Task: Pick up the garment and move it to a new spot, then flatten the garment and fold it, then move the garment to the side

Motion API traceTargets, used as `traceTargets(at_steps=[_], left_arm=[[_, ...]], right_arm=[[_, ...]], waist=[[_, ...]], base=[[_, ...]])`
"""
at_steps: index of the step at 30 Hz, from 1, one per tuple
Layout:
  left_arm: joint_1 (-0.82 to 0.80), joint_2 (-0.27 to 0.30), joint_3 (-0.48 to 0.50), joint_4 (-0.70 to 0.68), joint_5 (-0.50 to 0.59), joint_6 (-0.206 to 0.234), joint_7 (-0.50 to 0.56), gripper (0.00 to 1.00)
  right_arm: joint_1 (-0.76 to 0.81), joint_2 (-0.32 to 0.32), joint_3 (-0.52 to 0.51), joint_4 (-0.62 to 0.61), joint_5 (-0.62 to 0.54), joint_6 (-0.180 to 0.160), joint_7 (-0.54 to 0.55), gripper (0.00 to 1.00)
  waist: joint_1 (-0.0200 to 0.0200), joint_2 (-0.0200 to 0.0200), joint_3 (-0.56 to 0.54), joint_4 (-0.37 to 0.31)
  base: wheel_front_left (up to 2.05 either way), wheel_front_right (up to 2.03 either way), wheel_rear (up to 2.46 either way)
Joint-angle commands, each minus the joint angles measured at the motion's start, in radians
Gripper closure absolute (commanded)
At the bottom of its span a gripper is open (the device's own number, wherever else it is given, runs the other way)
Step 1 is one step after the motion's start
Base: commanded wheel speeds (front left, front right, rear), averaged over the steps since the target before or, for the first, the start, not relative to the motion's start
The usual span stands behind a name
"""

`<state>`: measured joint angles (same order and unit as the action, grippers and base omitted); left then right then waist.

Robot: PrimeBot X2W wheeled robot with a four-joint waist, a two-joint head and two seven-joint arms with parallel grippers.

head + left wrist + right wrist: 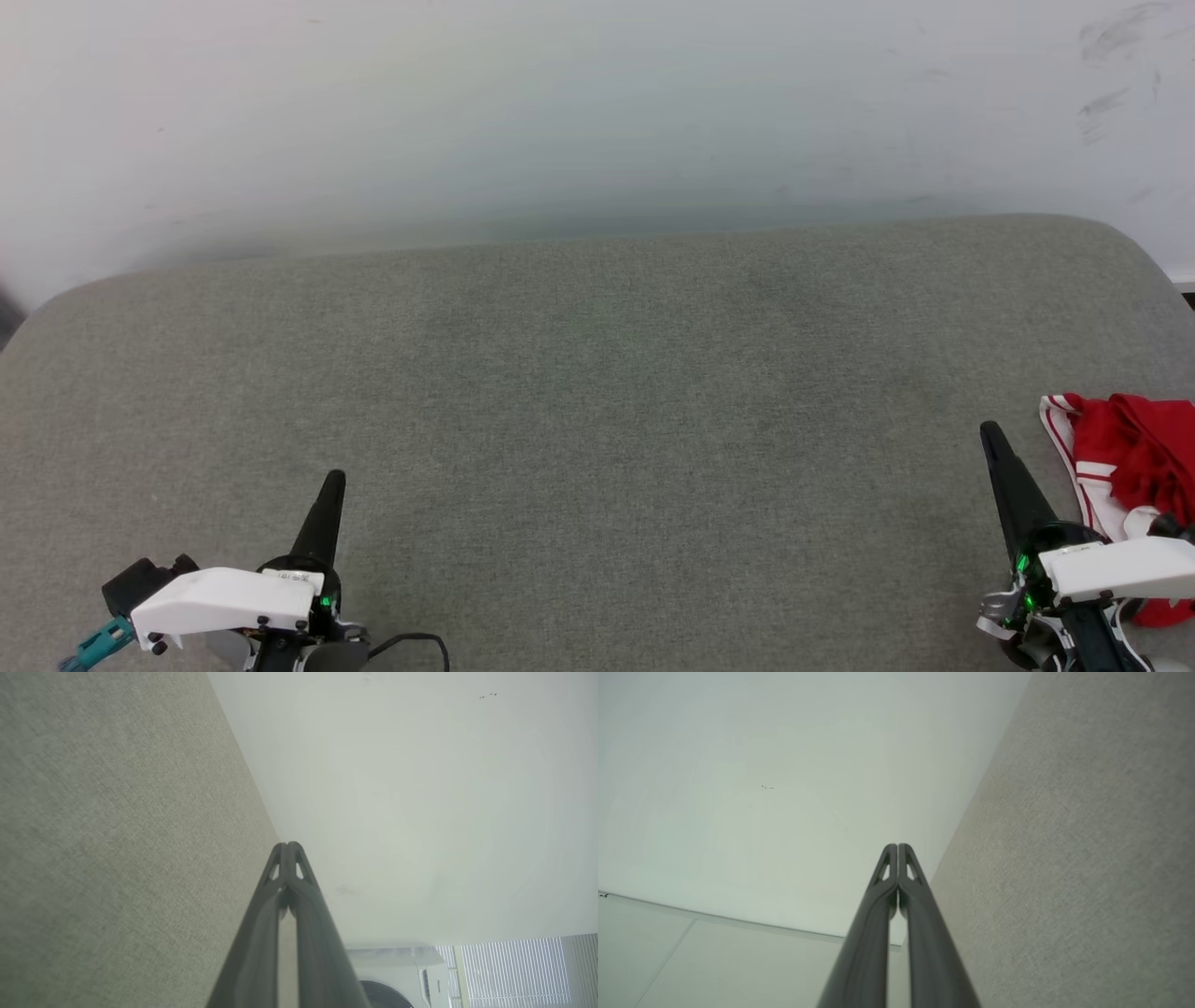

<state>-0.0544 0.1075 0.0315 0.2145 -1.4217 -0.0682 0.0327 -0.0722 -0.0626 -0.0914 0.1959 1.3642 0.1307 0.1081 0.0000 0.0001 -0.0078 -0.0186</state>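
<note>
- Garment (1134, 448): red, with a white red-striped sleeve; crumpled in a heap at the right edge of the grey fabric surface (597, 420).
- Left gripper (333, 481): jaws pressed together, holding nothing; at the surface's near left.
- Right gripper (990, 434): jaws pressed together, empty; just beside the garment.

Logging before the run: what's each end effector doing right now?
Left end effector: closed, empty.
Right end effector: closed, empty, garment lying beside it.
</note>
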Motion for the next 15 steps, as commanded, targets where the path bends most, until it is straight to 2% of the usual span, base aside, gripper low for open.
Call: traceTargets(at_steps=[1,15], left_arm=[[-0.025,-0.006,0.008,-0.001,-0.020,-0.010,0.009,1.00],[-0.042,-0.025,0.037,0.015,-0.107,-0.037,0.038,1.00]], right_arm=[[-0.018,0.003,-0.005,0.001,0.026,0.000,0.003,1.00],[-0.033,0.009,-0.014,0.025,0.133,0.000,0.005,1.00]], waist=[[0.0000,-0.0001,0.001,0.001],[0.0000,-0.0001,0.005,0.009]], base=[[0.00,0.00,0.00],[0.00,0.00,0.00]])
